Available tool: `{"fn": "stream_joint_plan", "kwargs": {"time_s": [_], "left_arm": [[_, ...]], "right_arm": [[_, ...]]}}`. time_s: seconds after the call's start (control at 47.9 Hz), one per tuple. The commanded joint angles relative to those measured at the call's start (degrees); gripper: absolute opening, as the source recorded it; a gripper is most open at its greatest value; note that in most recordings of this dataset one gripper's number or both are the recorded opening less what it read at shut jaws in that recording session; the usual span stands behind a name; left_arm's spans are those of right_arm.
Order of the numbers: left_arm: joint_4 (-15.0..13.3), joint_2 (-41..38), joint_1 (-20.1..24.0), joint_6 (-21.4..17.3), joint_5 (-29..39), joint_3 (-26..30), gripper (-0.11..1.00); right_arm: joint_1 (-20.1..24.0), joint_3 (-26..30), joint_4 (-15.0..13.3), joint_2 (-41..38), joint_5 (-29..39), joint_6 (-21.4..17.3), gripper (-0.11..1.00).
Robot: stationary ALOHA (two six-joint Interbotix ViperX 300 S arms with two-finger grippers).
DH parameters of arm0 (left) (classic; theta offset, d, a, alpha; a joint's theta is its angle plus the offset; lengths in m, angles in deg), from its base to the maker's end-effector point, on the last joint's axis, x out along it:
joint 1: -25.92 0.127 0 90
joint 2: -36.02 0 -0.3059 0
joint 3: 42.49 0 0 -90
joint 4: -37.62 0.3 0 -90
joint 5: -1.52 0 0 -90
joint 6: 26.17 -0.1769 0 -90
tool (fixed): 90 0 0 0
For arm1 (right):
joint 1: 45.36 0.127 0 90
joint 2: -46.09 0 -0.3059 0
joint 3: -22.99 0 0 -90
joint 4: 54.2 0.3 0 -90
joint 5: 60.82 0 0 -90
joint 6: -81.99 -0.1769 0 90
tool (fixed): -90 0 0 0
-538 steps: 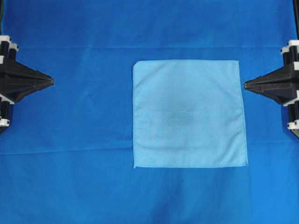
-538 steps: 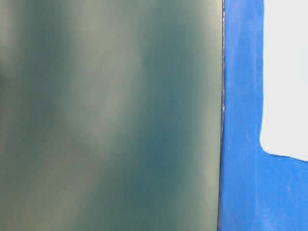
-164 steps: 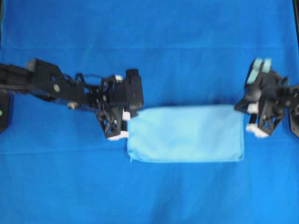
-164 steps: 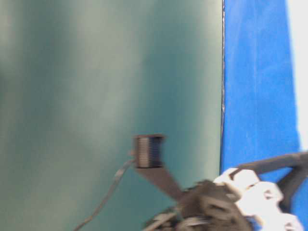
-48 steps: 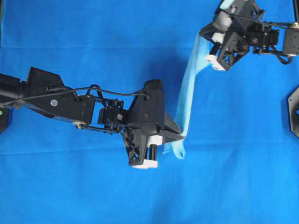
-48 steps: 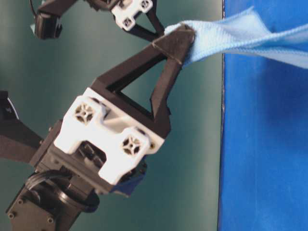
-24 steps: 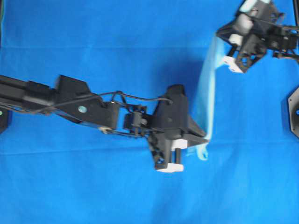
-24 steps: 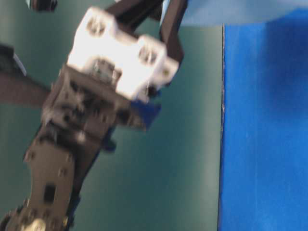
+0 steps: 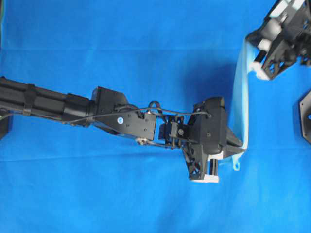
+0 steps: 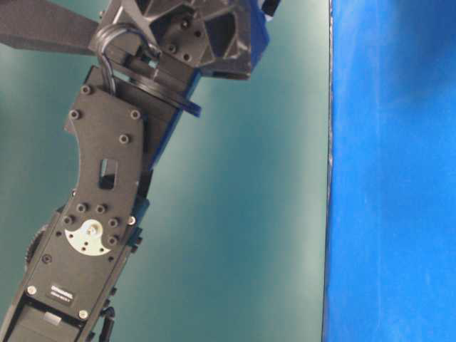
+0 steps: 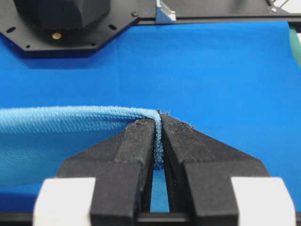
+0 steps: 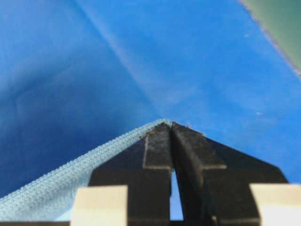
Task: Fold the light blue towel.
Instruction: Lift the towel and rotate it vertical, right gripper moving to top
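The light blue towel (image 9: pixel 239 97) is folded and hangs off the table as a narrow band stretched between my two grippers. My left gripper (image 9: pixel 241 144) has reached across to the right side and is shut on the band's near end. A small tail (image 9: pixel 236 164) droops beside it. In the left wrist view the towel (image 11: pixel 56 134) runs off to the left from my left gripper (image 11: pixel 160 121), its hem pinched between the fingers. My right gripper (image 9: pixel 251 40) at the top right is shut on the far end. In the right wrist view the towel's edge (image 12: pixel 56 193) leaves my right gripper (image 12: pixel 170 125) to the lower left.
A royal-blue sheet (image 9: pixel 121 48) covers the table. The left arm (image 9: pixel 97 111) stretches across its middle. A black base plate (image 9: pixel 305 116) sits at the right edge. In the table-level view the arm's links (image 10: pixel 100 178) fill the left, before a green wall.
Both grippers have carried the towel to the right, still stretched between them. The left arm has reached further across, and the right gripper has moved toward the top right corner.
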Motion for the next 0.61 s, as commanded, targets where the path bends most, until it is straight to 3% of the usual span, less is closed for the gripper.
{"fn": "stream_joint_plan", "kwargs": {"time_s": [0.0,0.272,0.585], "left_arm": [[0.2,1.7,-1.1,-0.1,-0.4,0.1,0.01],[-0.4,6.1,-1.2,2.2,-2.1,-10.8,0.01],[-0.6,13.2,-2.0,12.7,-12.4,-29.1,0.01]], "right_arm": [[-0.9,2.0,-0.2,-3.1,-3.3,0.1,0.02],[-0.9,10.9,-1.6,-18.2,-11.3,0.7,0.02],[-0.9,21.5,-1.8,-31.0,-15.9,3.2,0.02]]}}
